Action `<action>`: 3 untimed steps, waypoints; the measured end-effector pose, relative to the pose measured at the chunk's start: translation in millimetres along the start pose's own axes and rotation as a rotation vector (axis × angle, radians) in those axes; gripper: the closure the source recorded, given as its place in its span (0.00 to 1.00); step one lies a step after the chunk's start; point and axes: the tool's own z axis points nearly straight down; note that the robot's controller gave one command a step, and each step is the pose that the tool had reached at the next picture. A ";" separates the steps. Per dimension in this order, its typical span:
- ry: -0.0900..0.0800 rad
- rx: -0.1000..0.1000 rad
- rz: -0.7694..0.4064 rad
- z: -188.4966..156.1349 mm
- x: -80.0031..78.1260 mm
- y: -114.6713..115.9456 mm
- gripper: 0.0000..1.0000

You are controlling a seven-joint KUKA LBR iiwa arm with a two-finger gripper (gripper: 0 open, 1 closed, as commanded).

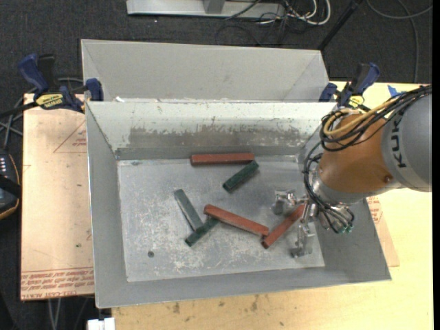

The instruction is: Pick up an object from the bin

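Observation:
My gripper (pixel 291 223) is low over the bin floor at the right side and stands open, one fingertip (pixel 282 201) toward the back and the other toward the front. A short red-brown bar (pixel 277 234) lies slanted on the floor between the two fingers. Its left end touches the right end of a longer red-brown bar (pixel 234 219) that runs toward the bin's middle.
A third red-brown bar (pixel 221 159) lies along the foot of the back wall. A dark green block (pixel 240 176) is just in front of it. Two dark green bars (pixel 185 208) (pixel 201 232) lie crossed at centre left. The arm's orange cover and cables hang above the right wall.

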 end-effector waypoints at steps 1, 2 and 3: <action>-0.007 0.000 -0.015 -4.7 -9.7 -6.4 0.00; -0.006 0.000 -0.001 -0.9 -1.6 -0.3 0.00; -0.006 0.000 -0.013 -5.0 -11.0 -5.7 1.00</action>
